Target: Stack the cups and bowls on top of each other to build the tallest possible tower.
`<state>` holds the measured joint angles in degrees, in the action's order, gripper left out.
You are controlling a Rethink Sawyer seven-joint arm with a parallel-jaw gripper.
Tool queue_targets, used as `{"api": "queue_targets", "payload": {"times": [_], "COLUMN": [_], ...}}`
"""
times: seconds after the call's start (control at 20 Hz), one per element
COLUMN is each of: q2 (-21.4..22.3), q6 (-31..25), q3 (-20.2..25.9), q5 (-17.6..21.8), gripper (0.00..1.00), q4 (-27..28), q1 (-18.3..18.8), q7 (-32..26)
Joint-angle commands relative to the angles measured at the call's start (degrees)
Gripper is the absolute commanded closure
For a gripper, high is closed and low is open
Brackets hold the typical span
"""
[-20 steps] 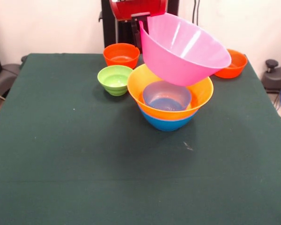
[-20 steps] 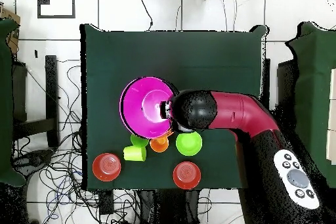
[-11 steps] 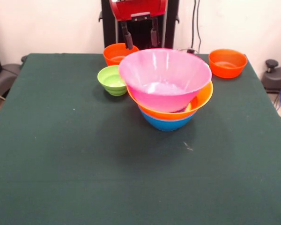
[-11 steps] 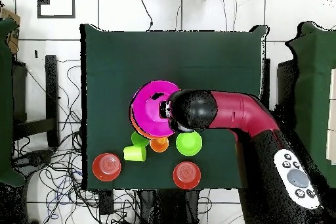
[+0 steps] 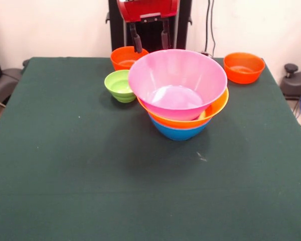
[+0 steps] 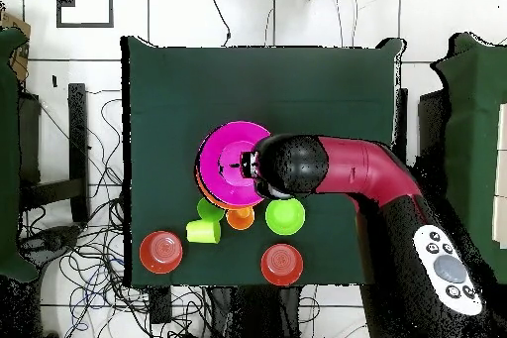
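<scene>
**Pink bowl released onto the tower**

A second ago the pink bowl [image 5: 177, 83] hung tilted in the claw [image 5: 150, 38] above the pile; it now sits upright, nested in the yellow-orange bowl [image 5: 216, 105], which rests in the blue bowl [image 5: 179, 131]. The claw has let go and hangs above the pink bowl, its two fingers [image 5: 136, 41] spread apart and empty. The tower stands a little beyond the counter's [image 5: 80, 181] centre, toward the far edge. Near that edge wait a small green bowl [image 5: 121, 85] and two small orange bowls [image 5: 128, 57] [image 5: 243, 67]. From overhead, cups show beside the tower: a lime-yellow cup [image 6: 203, 231] and an orange cup [image 6: 240, 218]. The large bowls look finished; smaller pieces probably come next
</scene>
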<state>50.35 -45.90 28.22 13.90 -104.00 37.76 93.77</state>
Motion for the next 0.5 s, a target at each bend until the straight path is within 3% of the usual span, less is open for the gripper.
{"api": "queue_targets", "payload": {"times": [0.05,0.5], "q2": [-2.03,-4.78], "q6": [2.89,4.79], "q3": [2.03,1.99], "q5": [-0.47,0.32], "gripper": [0.0,0.0], "q4": [1.99,3.13], "q1": [-1.27,-1.78], "q7": [1.38,1.87]}}
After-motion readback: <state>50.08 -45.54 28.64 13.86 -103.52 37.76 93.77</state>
